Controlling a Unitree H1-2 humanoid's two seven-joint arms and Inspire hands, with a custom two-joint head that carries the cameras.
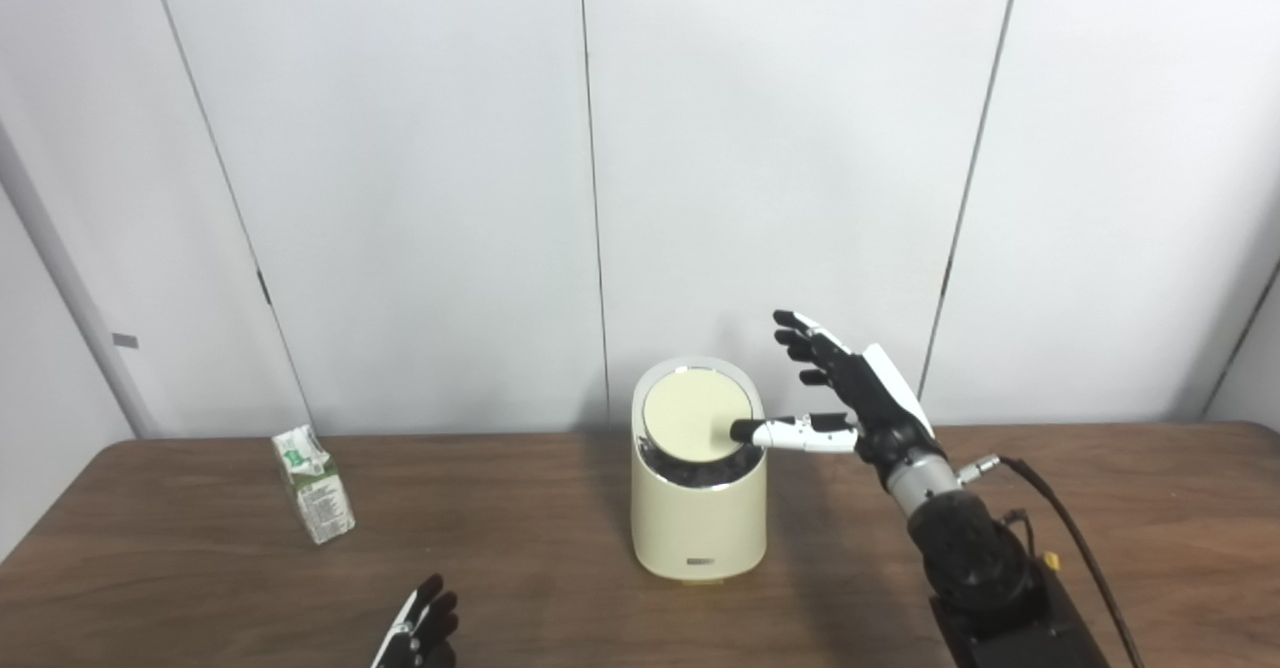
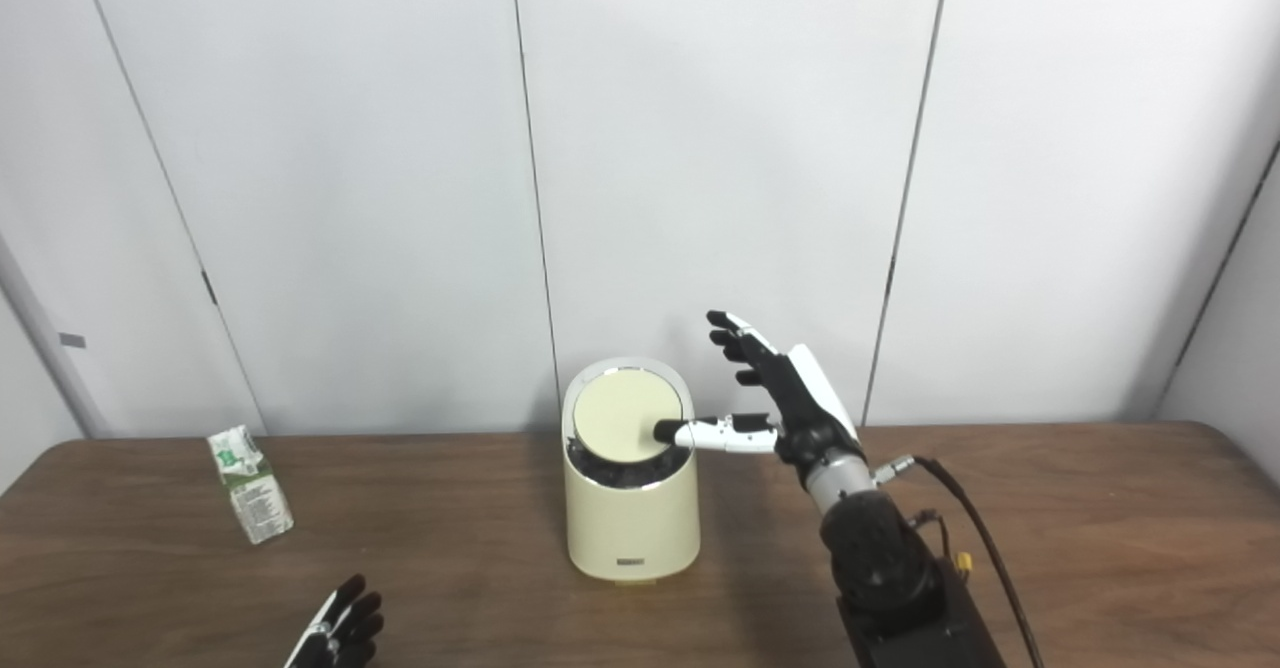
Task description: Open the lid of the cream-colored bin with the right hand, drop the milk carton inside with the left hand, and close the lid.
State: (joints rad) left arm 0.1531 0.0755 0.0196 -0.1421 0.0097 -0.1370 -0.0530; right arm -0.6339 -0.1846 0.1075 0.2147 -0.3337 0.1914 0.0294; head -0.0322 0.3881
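Both eyes give me nearly the same scene, only shifted sideways; the right eye shows a little more of my left hand (image 2: 338, 630) at the bottom edge, and even there only the fingertips clear the frame, so I cannot tell how far open it is. The milk carton (image 1: 314, 484) stands tilted on the brown table (image 1: 520, 548), well apart from the bin to its left, with green print on white that is too small for me to read. The cream-colored bin (image 1: 698, 518) sits mid-table with a small dark label low on its front, also unreadable. My right hand (image 1: 850, 398) is spread wide and holds nothing, fingers raised, thumb reaching across to touch the lid (image 1: 690, 416), which looks tipped up toward me over a dark gap.
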